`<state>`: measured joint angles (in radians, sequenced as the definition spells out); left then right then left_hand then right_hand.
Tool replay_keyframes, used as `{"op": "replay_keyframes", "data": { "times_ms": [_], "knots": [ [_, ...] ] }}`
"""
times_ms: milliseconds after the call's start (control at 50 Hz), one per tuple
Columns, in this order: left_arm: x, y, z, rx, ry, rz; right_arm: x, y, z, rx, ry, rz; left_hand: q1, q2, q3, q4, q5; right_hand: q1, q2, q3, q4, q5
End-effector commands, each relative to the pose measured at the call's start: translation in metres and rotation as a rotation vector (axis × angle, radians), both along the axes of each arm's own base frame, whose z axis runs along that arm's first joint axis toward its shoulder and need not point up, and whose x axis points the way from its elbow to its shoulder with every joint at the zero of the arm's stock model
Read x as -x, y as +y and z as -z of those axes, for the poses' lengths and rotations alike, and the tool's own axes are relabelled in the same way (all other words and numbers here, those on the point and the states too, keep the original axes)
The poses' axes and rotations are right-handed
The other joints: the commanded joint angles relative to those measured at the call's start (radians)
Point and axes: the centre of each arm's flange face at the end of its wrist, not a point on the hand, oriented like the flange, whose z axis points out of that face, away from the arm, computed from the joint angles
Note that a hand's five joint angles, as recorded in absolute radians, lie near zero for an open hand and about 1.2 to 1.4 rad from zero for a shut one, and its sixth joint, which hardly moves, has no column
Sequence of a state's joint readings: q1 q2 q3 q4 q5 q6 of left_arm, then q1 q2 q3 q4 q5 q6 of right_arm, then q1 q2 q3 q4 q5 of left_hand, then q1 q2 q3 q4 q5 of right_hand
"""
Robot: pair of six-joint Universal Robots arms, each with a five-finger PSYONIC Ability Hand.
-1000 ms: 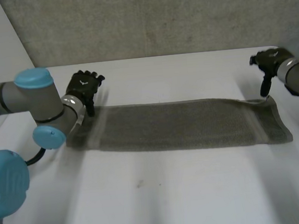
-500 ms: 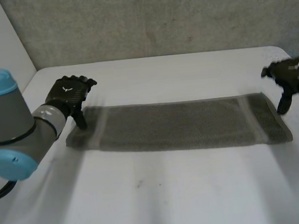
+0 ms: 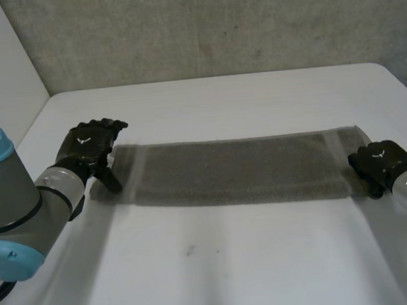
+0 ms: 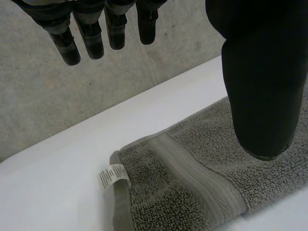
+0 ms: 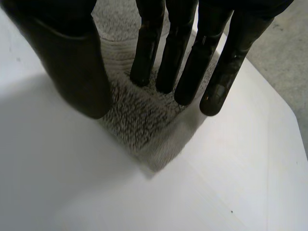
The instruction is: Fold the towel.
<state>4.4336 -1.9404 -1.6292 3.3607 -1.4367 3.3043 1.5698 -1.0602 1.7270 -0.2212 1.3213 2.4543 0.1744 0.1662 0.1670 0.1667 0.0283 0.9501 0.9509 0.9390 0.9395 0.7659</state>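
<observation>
Right hand [image 3: 377,162] has come down from beside the towel's far right corner to its near right corner; left hand [image 3: 88,142] has edged a little nearer the robot, and the towel [image 3: 233,170] lies as it did.

Head view: the towel is flat on the white table [image 3: 235,264], a long grey strip running 9 to 3 o'clock across the middle. The left hand sits at its 9 o'clock end, thumb pointing down at the edge. The right hand is on the 4 o'clock corner and covers it. A grey concrete wall [image 3: 213,23] is at 12 o'clock and a white panel [image 3: 1,77] at 10 o'clock. Nothing else is on the table.

Left wrist view: fingers [image 4: 72,45] hang straight, side by side, well apart from the thumb [image 4: 260,96], holding nothing. The thumb tip overlaps the towel [image 4: 192,168] in view, contact unclear. A white label [image 4: 113,177] sticks up at the towel's corner beyond the fingertips. The table [image 4: 53,187] and wall [image 4: 96,91] are behind.

Right wrist view: fingers [image 5: 144,53] are straight and slightly spread, tips touching the pile of the towel [image 5: 139,118] corner. The thumb [image 5: 72,62] stands apart at the towel's edge, no pinch. Bare table [image 5: 72,192] lies all round the corner.
</observation>
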Motion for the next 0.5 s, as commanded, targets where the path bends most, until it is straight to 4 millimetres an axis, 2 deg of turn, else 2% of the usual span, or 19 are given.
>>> {"op": "replay_keyframes", "data": {
  "times_ms": [20, 120, 160, 180, 220, 280, 320, 340, 420, 440, 460, 480, 500],
  "knots": [
    [0.000, 0.000, 0.000, 0.005, 0.000, 0.002, 0.007, -0.008, 0.004, 0.000, 0.027, 0.014, 0.001, 0.009, 0.008, 0.009, -0.027, 0.446, 0.445, 0.457, 0.457, 0.456],
    [0.001, 0.000, 0.000, 0.004, 0.000, 0.002, 0.024, -0.020, -0.006, 0.038, 0.039, 0.079, 0.001, 0.009, 0.008, 0.009, -0.027, 0.446, 0.445, 0.457, 0.457, 0.456],
    [0.001, 0.002, 0.002, -0.002, -0.002, 0.005, 0.043, -0.031, -0.024, 0.096, 0.053, 0.148, 0.001, 0.009, 0.008, 0.009, -0.027, 0.446, 0.445, 0.457, 0.457, 0.456],
    [0.001, 0.002, 0.002, -0.002, -0.002, 0.005, 0.043, -0.032, -0.024, 0.096, 0.053, 0.149, 0.001, 0.009, 0.008, 0.009, -0.027, 0.446, 0.445, 0.457, 0.457, 0.456],
    [0.001, 0.003, 0.002, -0.005, -0.003, 0.006, 0.059, -0.044, -0.043, 0.162, 0.075, 0.200, 0.001, 0.009, 0.008, 0.009, -0.027, 0.446, 0.445, 0.457, 0.457, 0.456],
    [0.000, 0.003, 0.001, -0.002, -0.002, 0.005, 0.065, -0.050, -0.049, 0.183, 0.096, 0.216, 0.001, 0.009, 0.008, 0.009, -0.027, 0.446, 0.445, 0.457, 0.457, 0.456],
    [0.000, 0.004, -0.001, 0.004, 0.000, 0.005, 0.073, -0.060, -0.062, 0.233, 0.166, 0.226, 0.001, 0.009, 0.008, 0.009, -0.027, 0.446, 0.445, 0.457, 0.457, 0.456],
    [0.000, 0.004, -0.001, 0.004, 0.000, 0.005, 0.073, -0.060, -0.062, 0.233, 0.166, 0.226, 0.001, 0.009, 0.008, 0.009, -0.027, 0.446, 0.445, 0.457, 0.457, 0.456],
    [0.000, 0.003, -0.003, 0.010, 0.002, 0.003, 0.068, -0.072, -0.085, 0.322, 0.250, 0.220, 0.001, 0.009, 0.008, 0.009, -0.027, 0.446, 0.445, 0.457, 0.457, 0.456],
    [-0.001, 0.003, -0.003, 0.010, 0.002, 0.002, 0.053, -0.072, -0.095, 0.356, 0.246, 0.197, 0.001, 0.009, 0.008, 0.009, -0.027, 0.446, 0.445, 0.457, 0.457, 0.456],
    [-0.001, 0.003, -0.003, 0.010, 0.002, 0.002, 0.053, -0.072, -0.095, 0.356, 0.246, 0.196, 0.001, 0.009, 0.008, 0.009, -0.027, 0.446, 0.445, 0.457, 0.457, 0.456],
    [-0.001, 0.003, -0.003, 0.010, 0.001, 0.000, 0.021, -0.068, -0.104, 0.394, 0.227, 0.130, 0.001, 0.009, 0.008, 0.009, -0.027, 0.446, 0.445, 0.457, 0.457, 0.456],
    [-0.001, 0.003, -0.003, 0.010, 0.001, 0.000, 0.021, -0.068, -0.104, 0.395, 0.227, 0.129, 0.001, 0.009, 0.008, 0.009, -0.027, 0.446, 0.445, 0.457, 0.457, 0.456]
  ]
}}
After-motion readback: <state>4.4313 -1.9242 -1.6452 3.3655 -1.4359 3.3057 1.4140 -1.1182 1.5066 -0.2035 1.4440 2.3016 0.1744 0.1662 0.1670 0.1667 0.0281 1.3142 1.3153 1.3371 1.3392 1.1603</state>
